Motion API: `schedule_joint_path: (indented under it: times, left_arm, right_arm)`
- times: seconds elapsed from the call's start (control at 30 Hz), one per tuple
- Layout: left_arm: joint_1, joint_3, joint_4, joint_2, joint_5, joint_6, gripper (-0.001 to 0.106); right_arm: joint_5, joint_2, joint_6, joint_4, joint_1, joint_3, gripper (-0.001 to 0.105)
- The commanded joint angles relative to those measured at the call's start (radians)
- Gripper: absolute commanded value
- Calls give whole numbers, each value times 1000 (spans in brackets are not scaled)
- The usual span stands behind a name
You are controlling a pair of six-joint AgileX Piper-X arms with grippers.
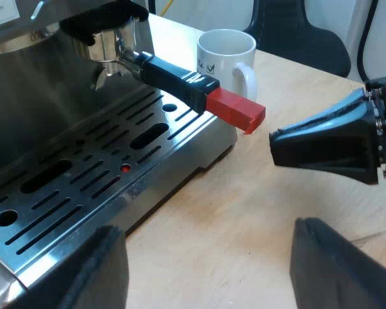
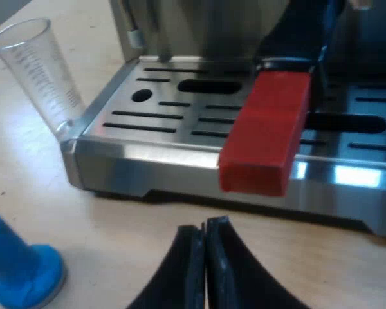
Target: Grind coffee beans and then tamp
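Holder: one, locked in machine's front.
Left wrist view: one mug by machine.
Right wrist view: one glass, one blue tamper by machine.
Left gripper: wide open, empty.
Right gripper: fingers together, empty.

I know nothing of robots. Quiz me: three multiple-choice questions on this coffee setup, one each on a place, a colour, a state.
1. Where is the metal holder? A) locked into the espresso machine's front B) lying loose C) held aloft
2. What colour is the tamper? A) green B) blue C) black
3. How are the right gripper's fingers? A) wide apart B) shut, empty C) gripping something
1 A, its red handle end juts from there; 2 B, plainly blue; 3 B, tips meet, nothing between.
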Motion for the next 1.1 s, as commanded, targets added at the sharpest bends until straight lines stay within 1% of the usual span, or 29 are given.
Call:
schedule_joint_path:
  times: [0.03,0.2,0.53,0.57,0.7,0.9,1.1]
  left_arm:
    - [-5,-2,-10,0,-7,-3,57]
    - [-5,-2,-10,0,-7,-3,57]
    - [-5,-2,-2,0,-3,-5,57]
    - [-5,-2,-2,0,-3,-5,57]
    - [-5,-2,-2,0,-3,-5,57]
    - [-5,-2,-2,0,-3,-5,57]
    - [-5,-2,-2,0,-3,-24,57]
  right_arm:
    - [15,8,-13,-9,2,-1,0]
    - [15,23,-13,-29,2,-1,0]
    - [56,39,-13,-114,2,-1,0]
    - [56,39,-13,-115,2,-1,0]
    - [113,39,-13,-115,2,-1,0]
    - [127,57,-13,-115,-1,-1,0]
    - [148,90,-13,-128,-1,-1,0]
